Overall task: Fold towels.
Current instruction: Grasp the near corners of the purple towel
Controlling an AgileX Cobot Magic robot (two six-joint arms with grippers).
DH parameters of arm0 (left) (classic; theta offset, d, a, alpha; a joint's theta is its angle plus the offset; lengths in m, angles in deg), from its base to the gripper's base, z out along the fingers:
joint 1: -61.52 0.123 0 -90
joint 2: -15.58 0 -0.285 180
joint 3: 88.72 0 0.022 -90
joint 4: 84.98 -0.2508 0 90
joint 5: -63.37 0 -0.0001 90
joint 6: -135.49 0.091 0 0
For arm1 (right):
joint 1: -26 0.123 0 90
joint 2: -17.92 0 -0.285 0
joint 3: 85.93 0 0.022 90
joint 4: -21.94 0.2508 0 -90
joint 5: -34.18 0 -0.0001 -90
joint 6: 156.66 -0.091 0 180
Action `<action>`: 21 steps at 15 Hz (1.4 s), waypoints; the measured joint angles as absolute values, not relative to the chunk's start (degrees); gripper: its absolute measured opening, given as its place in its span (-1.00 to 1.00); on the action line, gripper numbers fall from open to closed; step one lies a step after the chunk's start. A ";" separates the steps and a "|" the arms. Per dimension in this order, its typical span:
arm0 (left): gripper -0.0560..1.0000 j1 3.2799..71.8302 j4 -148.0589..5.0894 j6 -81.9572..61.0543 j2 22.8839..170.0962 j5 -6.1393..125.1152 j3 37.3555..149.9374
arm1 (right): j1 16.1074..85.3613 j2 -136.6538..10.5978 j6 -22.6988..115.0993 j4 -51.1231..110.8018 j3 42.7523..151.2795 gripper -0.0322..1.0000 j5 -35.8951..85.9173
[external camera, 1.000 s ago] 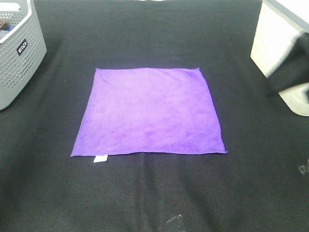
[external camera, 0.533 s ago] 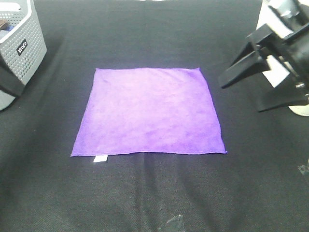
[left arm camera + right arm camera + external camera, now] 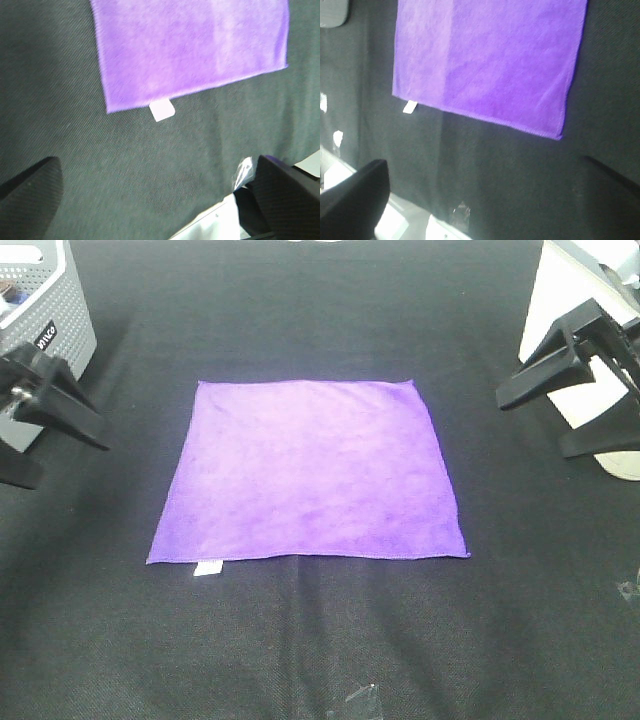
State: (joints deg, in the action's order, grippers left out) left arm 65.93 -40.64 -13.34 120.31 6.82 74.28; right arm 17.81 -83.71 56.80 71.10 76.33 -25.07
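Observation:
The purple towel (image 3: 310, 470) lies flat and unfolded in the middle of the black table. Its small white tag (image 3: 208, 568) sticks out at the near left corner. My left gripper (image 3: 75, 463) hovers open and empty left of the towel, apart from it. My right gripper (image 3: 530, 428) hovers open and empty right of the towel's far right corner. The left wrist view shows the towel (image 3: 195, 50), its tag (image 3: 162, 110) and the spread fingers (image 3: 30, 195). The right wrist view shows the towel (image 3: 490, 65), the tag (image 3: 410, 106) and the spread fingers (image 3: 355, 195).
A grey perforated basket (image 3: 45, 340) stands at the back left, just behind the left gripper. A white box (image 3: 565, 330) stands at the back right, with a white rounded object (image 3: 622, 458) beside it. A scrap of clear tape (image 3: 360, 698) lies at the table's front.
Both grippers have come into view. The left one entered from the left edge. The right one swung in from the right, then drew back a little. The towel has not moved.

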 joint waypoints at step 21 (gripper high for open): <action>0.93 62.15 -40.92 -10.25 142.54 15.76 81.50 | 17.81 -105.31 65.68 75.92 76.38 0.89 -15.96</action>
